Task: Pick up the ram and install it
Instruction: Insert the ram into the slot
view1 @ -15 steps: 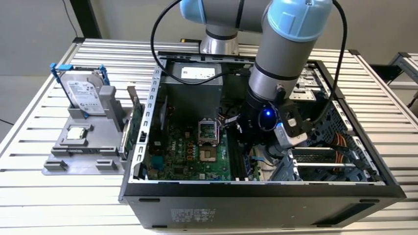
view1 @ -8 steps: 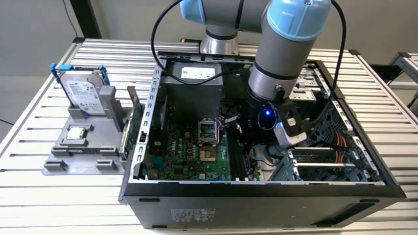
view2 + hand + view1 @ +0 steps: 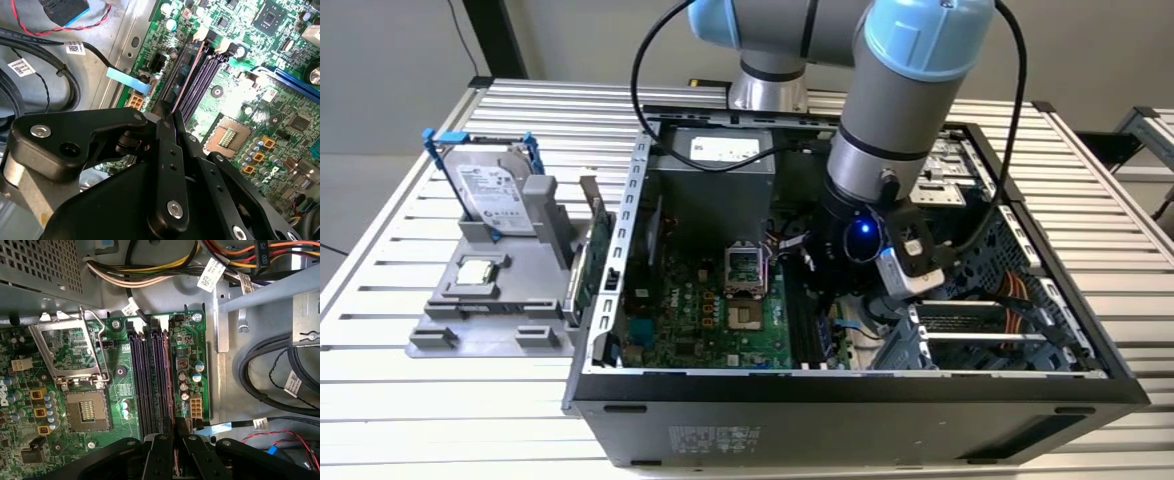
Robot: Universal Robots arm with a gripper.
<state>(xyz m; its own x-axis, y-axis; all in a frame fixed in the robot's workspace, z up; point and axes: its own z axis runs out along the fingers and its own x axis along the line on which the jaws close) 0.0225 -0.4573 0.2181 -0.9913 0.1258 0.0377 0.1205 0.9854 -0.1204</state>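
Ram (image 3: pixel 186 75) is what your gripper (image 3: pixel 169 120) holds right now, pinched thin edge-on between the two black fingers (image 3: pixel 167 165). You see the stick standing on its edge over the row of purple memory slots (image 3: pixel 150 385) on the green motherboard (image 3: pixel 80 405), inside the open computer case (image 3: pixel 854 385). In the first wrist view the gripper (image 3: pixel 174 432) sits at the near end of those slots, beside the empty processor socket (image 3: pixel 87 412). You cannot tell from these pictures if the stick is pushed all the way down or just resting in its slot.

This stick looks light, thin and stiff. It will not bend, so it could crack if you twist it. Its flat sides are smooth, so it could slip. Hold it by the long top edge, near the middle, as you do now. Keep it straight up, in line with the slot.

In the exterior view the arm (image 3: pixel 894 120) reaches down into the case, and the silver hard drive (image 3: pixel 491 190) stands well apart on its gray holder.
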